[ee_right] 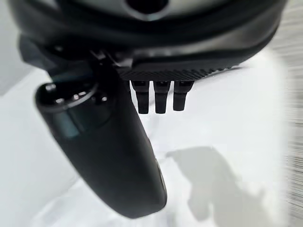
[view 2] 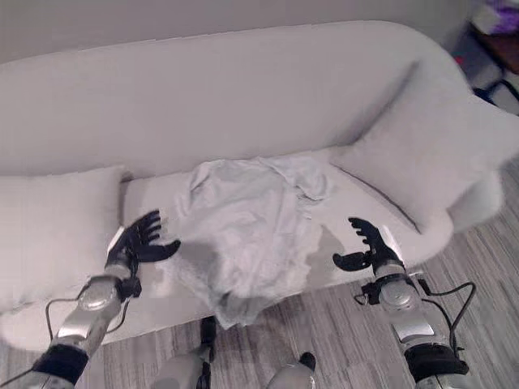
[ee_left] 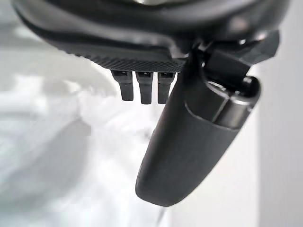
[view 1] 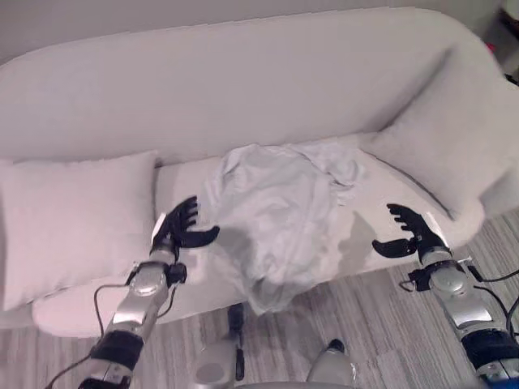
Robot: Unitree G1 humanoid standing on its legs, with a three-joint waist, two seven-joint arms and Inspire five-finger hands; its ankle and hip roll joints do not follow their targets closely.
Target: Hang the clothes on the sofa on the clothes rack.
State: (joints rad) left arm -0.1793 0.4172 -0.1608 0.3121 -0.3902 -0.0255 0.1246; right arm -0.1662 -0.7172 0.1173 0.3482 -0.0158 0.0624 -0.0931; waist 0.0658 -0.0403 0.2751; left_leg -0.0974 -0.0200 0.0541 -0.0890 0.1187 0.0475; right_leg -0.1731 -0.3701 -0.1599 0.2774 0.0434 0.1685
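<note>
Now plain white garment (view 1: 276,215) lies between two open hands.

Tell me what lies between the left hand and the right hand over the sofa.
In the left eye view, the crumpled white garment lies on the sofa seat between the open left hand and the open right hand, untouched by either.

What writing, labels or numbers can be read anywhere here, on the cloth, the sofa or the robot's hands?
None can be read.
The white garment lying crumpled on the sofa shows no print or tag.
The cushions are plain.
The left hand and right hand, both open beside the garment, carry no legible marking in the head or wrist views.
</note>
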